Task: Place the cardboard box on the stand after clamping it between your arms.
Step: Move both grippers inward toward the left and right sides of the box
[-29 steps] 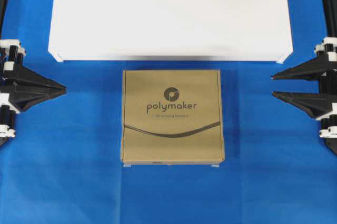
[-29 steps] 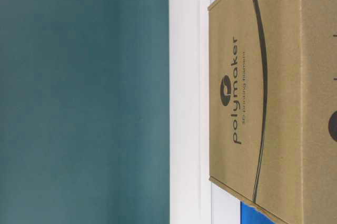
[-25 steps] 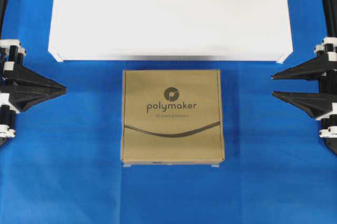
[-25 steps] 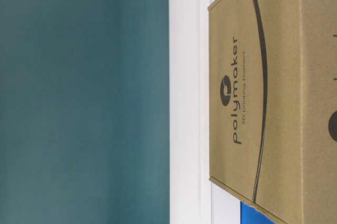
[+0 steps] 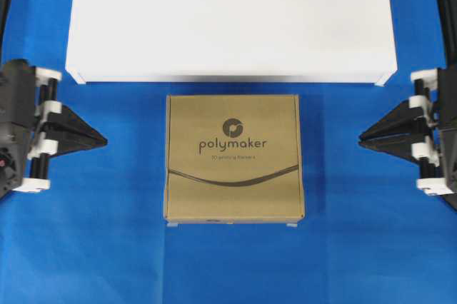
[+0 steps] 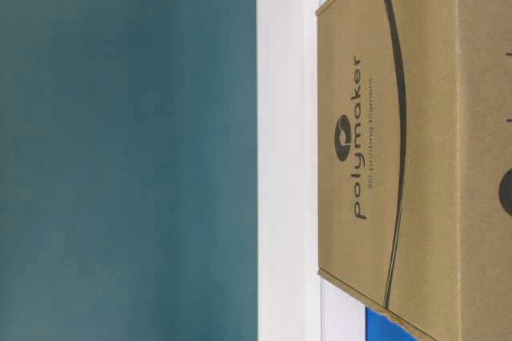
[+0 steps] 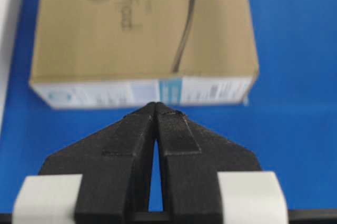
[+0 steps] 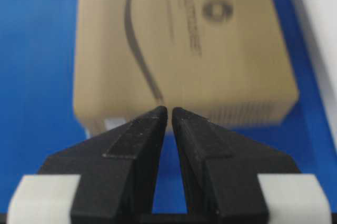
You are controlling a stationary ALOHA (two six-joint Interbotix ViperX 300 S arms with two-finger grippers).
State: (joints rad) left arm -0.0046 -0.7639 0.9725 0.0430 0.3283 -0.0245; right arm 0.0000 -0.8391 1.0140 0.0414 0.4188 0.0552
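One cardboard box (image 5: 234, 158) beside stand (image 5: 231, 22).

a robotics lab bench, staged for a test: a worktop (image 5: 107, 261) under plain blue cloth, a bare teal backdrop (image 6: 128, 149) behind, a white stand (image 5: 228, 18) at 12 o'clock, and a black arm's claw at 9 o'clock (image 5: 104, 140) and at 3 o'clock (image 5: 360, 137).

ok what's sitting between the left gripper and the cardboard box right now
Nothing. In the overhead view only bare blue cloth separates the left gripper from the cardboard box. The left wrist view shows the same gap.
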